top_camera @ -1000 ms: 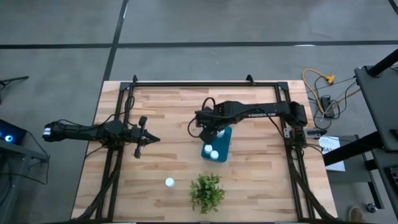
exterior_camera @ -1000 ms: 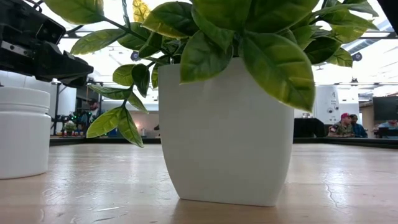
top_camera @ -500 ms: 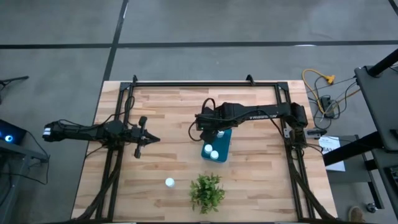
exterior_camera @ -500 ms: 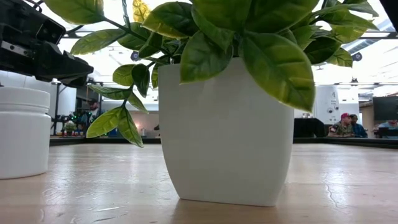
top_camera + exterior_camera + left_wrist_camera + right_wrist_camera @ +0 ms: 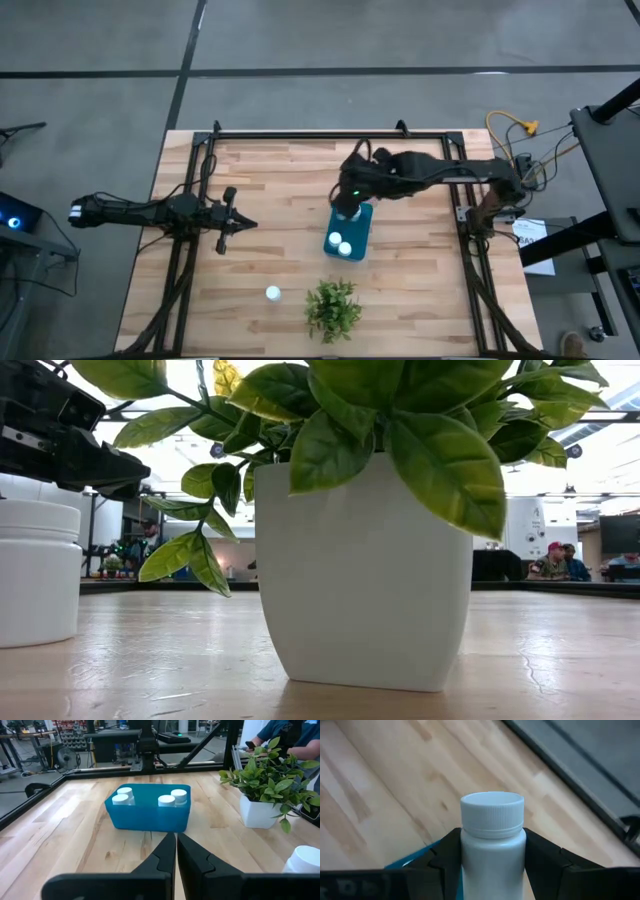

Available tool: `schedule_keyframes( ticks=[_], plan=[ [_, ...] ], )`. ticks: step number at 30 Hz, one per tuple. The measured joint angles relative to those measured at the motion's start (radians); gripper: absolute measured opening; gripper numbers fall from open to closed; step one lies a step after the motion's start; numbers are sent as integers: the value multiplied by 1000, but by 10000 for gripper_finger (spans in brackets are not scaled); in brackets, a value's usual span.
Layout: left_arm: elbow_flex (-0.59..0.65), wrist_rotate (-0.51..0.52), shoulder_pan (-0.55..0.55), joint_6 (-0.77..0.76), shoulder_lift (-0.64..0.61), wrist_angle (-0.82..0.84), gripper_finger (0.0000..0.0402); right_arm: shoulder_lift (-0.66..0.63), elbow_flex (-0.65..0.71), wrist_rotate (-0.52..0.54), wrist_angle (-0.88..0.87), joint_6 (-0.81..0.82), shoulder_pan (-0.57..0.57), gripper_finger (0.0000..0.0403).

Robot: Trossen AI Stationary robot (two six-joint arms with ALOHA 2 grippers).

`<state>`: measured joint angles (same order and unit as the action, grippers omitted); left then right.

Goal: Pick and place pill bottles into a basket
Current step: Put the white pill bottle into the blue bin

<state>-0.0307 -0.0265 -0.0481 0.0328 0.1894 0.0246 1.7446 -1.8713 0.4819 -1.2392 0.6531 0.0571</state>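
The teal basket (image 5: 348, 232) lies mid-table and holds several white pill bottles (image 5: 166, 800), standing upright on its floor. My right gripper (image 5: 350, 196) hangs over the basket's far end, shut on another pill bottle (image 5: 492, 835). A corner of the basket (image 5: 415, 862) shows just below it. One loose pill bottle (image 5: 272, 293) stands on the table nearer the front, left of the plant. My left gripper (image 5: 240, 224) waits shut at the table's left, pointing at the basket (image 5: 150, 812), with nothing between its fingers. My right gripper pinches the pill bottle's body (image 5: 492, 857) below the cap between its two fingers (image 5: 447, 855), one on each opposite side. The white ribbed cap (image 5: 492, 809) stands free past the fingers. The fingers slant down from the table's right. The bottle is lifted clear of table and basket.
A green plant in a white pot (image 5: 333, 308) stands near the front edge, just in front of the basket; in the low view its pot (image 5: 365, 570) fills the middle. A black frame (image 5: 320, 133) runs along the table's far and side edges. People sit in the room beyond.
My right gripper has risen above the basket's far end with the pill bottle still between its fingers, shifting a little toward the table's right edge and tipping as the arm lifted. The bottles in the basket and the loose one have stayed put.
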Motion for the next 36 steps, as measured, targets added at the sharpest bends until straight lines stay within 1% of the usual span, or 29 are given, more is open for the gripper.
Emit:
schedule_keyframes(
  ticks=[6,10,14,23,25,26,30,31,33,36],
  plan=[
    [0,0,0,0,0,1,0,-106,61,48,109,-63,23,164],
    [0,0,0,0,1,1,0,-175,153,65,210,-103,38,164],
    [0,0,0,0,2,1,0,-247,277,71,327,-133,46,164],
    [0,0,0,0,6,0,0,-433,596,61,695,-243,48,164],
    [0,0,0,0,6,0,0,-474,669,31,798,-286,48,164],
    [0,0,0,0,6,0,0,-494,702,1,855,-309,48,164],
    [0,0,0,0,6,0,0,-568,822,-158,1079,-415,43,164],
    [0,0,0,0,6,0,0,-586,847,-198,1113,-431,41,164],
    [0,0,0,0,7,-1,0,-616,893,-241,1166,-454,41,164],
    [0,0,0,0,7,-1,0,-658,944,-257,1176,-478,41,164]
  ],
)
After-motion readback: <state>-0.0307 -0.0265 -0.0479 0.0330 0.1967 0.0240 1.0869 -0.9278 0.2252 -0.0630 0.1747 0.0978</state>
